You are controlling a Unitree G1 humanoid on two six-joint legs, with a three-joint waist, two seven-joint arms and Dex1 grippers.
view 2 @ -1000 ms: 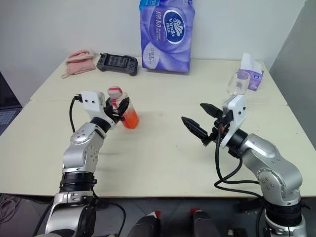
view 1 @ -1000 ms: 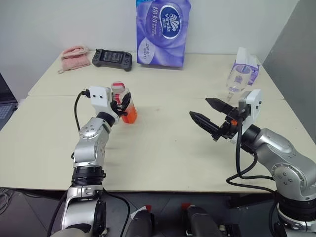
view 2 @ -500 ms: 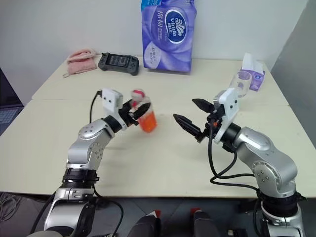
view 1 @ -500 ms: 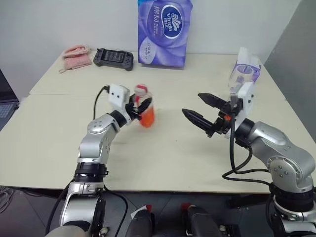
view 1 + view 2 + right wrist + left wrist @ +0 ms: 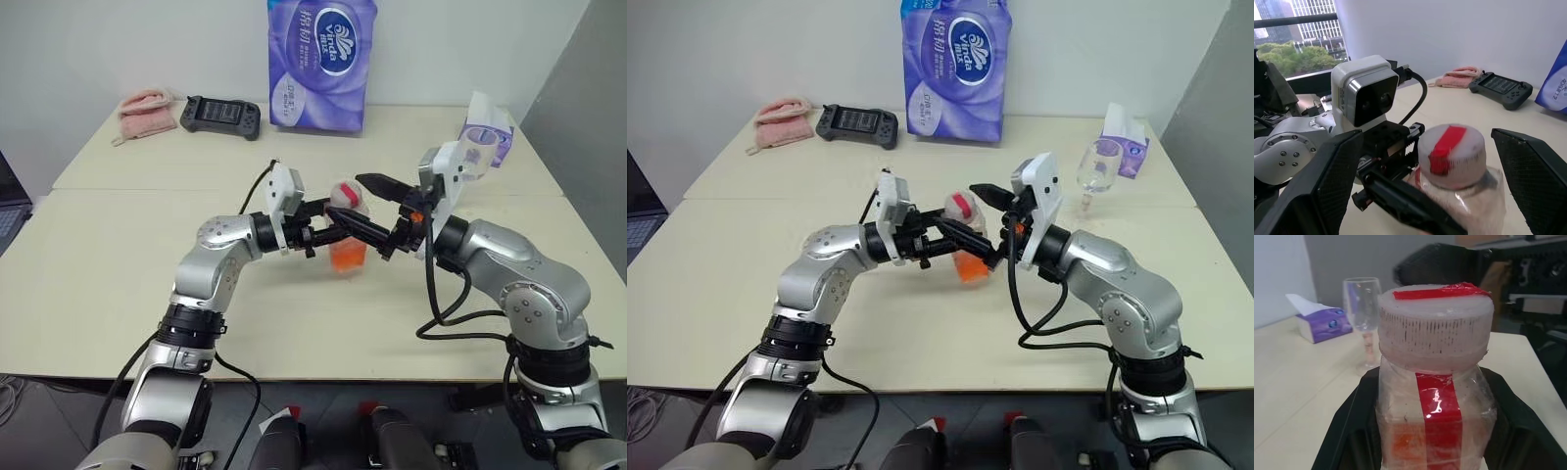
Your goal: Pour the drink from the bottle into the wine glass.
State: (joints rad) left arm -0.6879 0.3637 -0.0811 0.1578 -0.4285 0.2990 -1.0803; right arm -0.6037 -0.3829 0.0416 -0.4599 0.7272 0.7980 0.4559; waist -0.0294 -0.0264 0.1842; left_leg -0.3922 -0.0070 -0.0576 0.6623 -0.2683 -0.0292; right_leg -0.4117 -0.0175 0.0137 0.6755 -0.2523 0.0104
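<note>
Two claws meeting over the middle of the table point(image 5: 118, 294), with the bottle point(image 5: 348, 230) between them. Left claw point(image 5: 338, 223) clamped on the bottle's body, holding it upright and lifted just off the table, pale cap point(image 5: 1435, 325) on top, crossed by a red tape strip. Orange-red drink point(image 5: 348, 257) sitting in the lower part of the bottle. Right claw point(image 5: 1442, 161) spread wide, one finger on each side of the cap, apparently not yet touching it. Wine glass point(image 5: 1098, 166) standing empty and upright near the far right edge of the table, just beside a purple tissue box point(image 5: 1128, 147), well apart from the bottle. Further back, a tall purple tissue pack point(image 5: 320, 64), a black game controller point(image 5: 220, 116) and a pink cloth point(image 5: 144, 104), all out of the way. Step in hand, by the look of it: uncapping, with pouring yet to begin. Next move calls for closing the right claw squarely on the ribbed cap and twisting while the left grip resists the turn, keeping the bottle upright to avoid spilling. After that, carrying the open bottle across to the glass and tipping slowly over the bowl.
</note>
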